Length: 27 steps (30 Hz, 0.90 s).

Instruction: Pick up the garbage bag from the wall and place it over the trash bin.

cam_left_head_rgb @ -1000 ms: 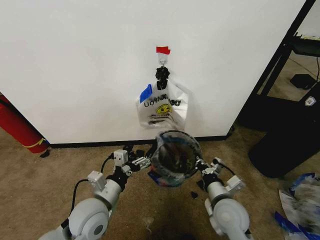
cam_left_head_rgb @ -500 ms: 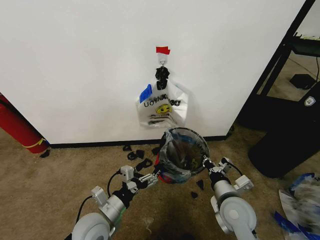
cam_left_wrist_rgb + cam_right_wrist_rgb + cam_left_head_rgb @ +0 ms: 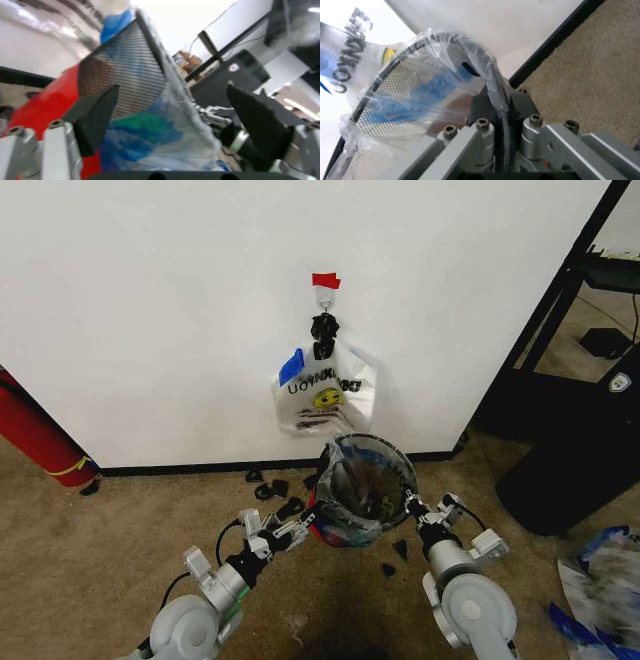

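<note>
We see the garbage bag [image 3: 345, 525] draped over the trash bin [image 3: 368, 480], which stands on the carpet below the wall [image 3: 150, 300]. Our right gripper [image 3: 411, 504] pinches the bin's rim; our left gripper [image 3: 303, 527] sits spread beside it.

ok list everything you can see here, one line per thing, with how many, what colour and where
wall: one, white, black baseboard, straight ahead
hook: one, red tape above it, on the wall
shopping bag: one, white with a yellow smiley, hanging from the hook
trash bin: one, black mesh with a red base, on the carpet below the shopping bag
garbage bag: one, clear with blue strips, draped over the bin's rim
red cylinder: one, far left by the wall
black scraps: several, on the carpet near the baseboard
left end effector: open, at the bin's left side
right end effector: shut on the bin's bag-covered rim
</note>
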### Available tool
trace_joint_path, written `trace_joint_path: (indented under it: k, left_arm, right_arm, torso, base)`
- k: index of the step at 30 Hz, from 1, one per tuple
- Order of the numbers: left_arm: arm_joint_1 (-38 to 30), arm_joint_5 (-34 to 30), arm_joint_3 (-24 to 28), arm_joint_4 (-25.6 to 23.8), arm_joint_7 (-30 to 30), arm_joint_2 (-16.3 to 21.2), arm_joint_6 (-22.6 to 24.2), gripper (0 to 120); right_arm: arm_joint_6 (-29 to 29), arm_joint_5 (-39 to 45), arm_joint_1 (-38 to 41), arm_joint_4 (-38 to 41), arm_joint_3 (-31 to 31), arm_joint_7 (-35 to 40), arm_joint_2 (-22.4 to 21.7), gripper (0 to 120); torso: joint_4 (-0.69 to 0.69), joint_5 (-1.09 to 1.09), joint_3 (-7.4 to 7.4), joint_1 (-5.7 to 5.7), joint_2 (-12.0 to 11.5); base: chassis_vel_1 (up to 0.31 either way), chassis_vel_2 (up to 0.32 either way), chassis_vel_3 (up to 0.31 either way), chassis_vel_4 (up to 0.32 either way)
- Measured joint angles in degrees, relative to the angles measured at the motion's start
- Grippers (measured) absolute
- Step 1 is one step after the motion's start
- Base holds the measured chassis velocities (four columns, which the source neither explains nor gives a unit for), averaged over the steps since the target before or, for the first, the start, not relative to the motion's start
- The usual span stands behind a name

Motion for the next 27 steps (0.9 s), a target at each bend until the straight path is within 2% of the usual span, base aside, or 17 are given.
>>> trace_joint_path:
  k: [7,25,26,27]
  left_arm:
    - [-0.13,0.68,0.66,0.27,2.0,-0.17,-0.1,76]
    - [-0.2,1.02,0.82,0.34,1.81,-0.19,-0.2,76]
    - [-1.22,1.16,1.7,1.97,1.22,-0.76,-0.7,76]
    - [-1.93,1.18,2.06,2.78,0.93,-1.01,-0.89,75]
  right_arm:
    - [-0.04,0.04,0.0,-0.08,-0.07,0.0,-0.04,1]
    - [-0.06,0.07,0.03,-0.07,-0.13,0.0,-0.01,1]
    - [-0.09,0.06,-0.05,0.26,-0.5,-0.02,0.18,1]
    - [-0.16,0.07,-0.15,0.47,-0.66,-0.07,0.27,1]
  torso:
    - [-0.01,0.0,0.0,0.0,0.0]
    - [0.0,0.0,0.0,0.0,0.0]
    - [0.01,0.04,0.0,0.0,0.0]
    - [0.01,-0.03,0.01,0.0,0.0]
  base:
    - [0.0,0.0,0.0,0.0]
    - [0.0,0.0,0.0,0.0]
    - [0.0,0.0,0.0,0.0]
    - [0.0,0.0,0.0,0.0]
